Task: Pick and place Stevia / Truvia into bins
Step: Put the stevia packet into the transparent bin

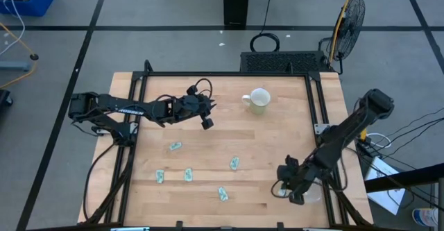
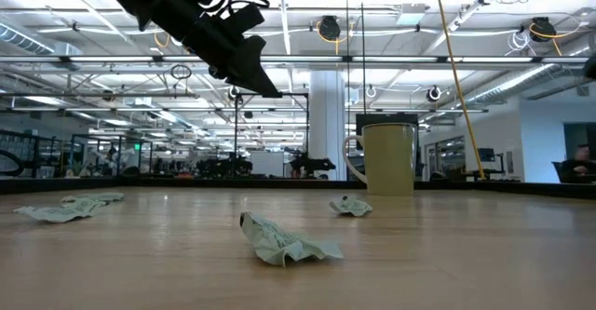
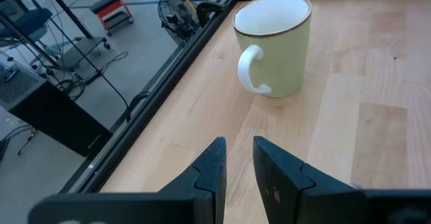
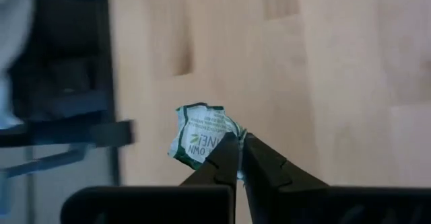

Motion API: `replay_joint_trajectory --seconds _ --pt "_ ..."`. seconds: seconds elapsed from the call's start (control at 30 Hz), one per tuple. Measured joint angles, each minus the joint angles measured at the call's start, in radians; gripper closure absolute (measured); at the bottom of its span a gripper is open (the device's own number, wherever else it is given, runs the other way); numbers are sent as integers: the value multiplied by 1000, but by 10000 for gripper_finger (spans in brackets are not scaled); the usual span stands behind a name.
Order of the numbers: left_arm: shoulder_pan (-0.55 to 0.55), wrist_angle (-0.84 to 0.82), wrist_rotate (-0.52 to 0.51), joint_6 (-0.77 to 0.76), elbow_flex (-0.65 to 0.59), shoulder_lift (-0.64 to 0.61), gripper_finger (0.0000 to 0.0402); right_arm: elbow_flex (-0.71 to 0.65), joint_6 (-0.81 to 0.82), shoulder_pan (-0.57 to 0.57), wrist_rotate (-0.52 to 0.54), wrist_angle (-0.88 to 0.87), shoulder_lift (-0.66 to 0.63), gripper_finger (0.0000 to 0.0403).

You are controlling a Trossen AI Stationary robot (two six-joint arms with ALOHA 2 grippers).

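- Ahead of the left tool [image 3: 237,162], bare tabletop [image 3: 377,83] runs up to the mug [image 3: 273,42], the one upright thing in its way.
- Below and nearer the front edge than the left tool, five packets [image 1: 188,175] lie flat and apart, with open wood between them.
- The right tool [image 4: 239,158], closed on a crumpled packet [image 4: 199,135], sits just beside the tabletop's black frame rail [image 1: 320,109].

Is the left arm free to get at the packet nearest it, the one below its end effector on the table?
Probably yes. The left end effector hangs above the table with nothing in it, and the sachet lies alone on bare wood; the mug stands well off.
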Motion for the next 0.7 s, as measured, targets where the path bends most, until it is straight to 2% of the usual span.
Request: replay_joint_trajectory --seconds 0.2,0.3,0.47,0.7 --pt "-2 0 0 -3 0 0 321 1 34 28 3 -29 -114 401" --pt "-2 0 0 0 0 0 321 3 121 52 3 -135 -148 401" --pt "-2 0 0 8 0 0 321 2 340 117 -24 -343 -148 402" --pt "-1 -2 -2 65 0 0 321 2 433 193 -24 -361 -98 402"
